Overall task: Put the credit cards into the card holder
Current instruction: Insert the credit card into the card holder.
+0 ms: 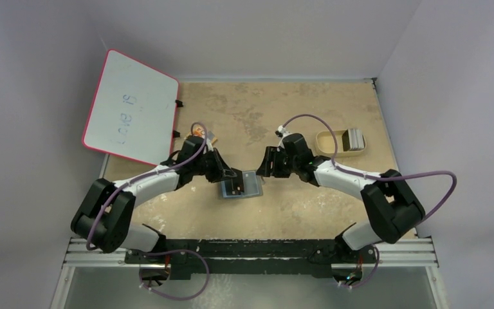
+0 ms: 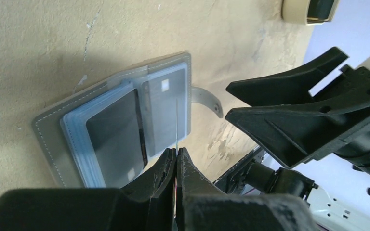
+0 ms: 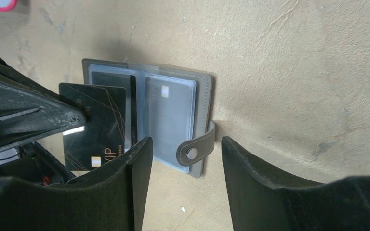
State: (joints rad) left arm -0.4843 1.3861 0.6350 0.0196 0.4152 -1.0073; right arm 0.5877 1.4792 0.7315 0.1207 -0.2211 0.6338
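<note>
The card holder [image 3: 171,115] is lying open on the tabletop [image 3: 294,72], one pale card [image 3: 165,98] already sitting in its strap-side sleeve. The left pincer [image 2: 177,159] is pinching a black card [image 3: 99,127] over the holder's other page. The right pincer [image 3: 185,144] is half open and empty at the holder's strap [image 3: 207,137], and more credit cards [image 1: 355,138] are waiting in the tan tray [image 1: 325,143], well apart from the holder.

Grey card holder [image 3: 171,120], blue inside; black card [image 3: 101,126].

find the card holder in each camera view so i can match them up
top external: card holder lies open mid-picture, under the left gripper.
left wrist: centre-left, open, just beyond that gripper's fingertips.
right wrist: upper centre, open, snap strap hanging off its right edge.
shared landmark: the left gripper, shut on a dark card over the holder.
</note>
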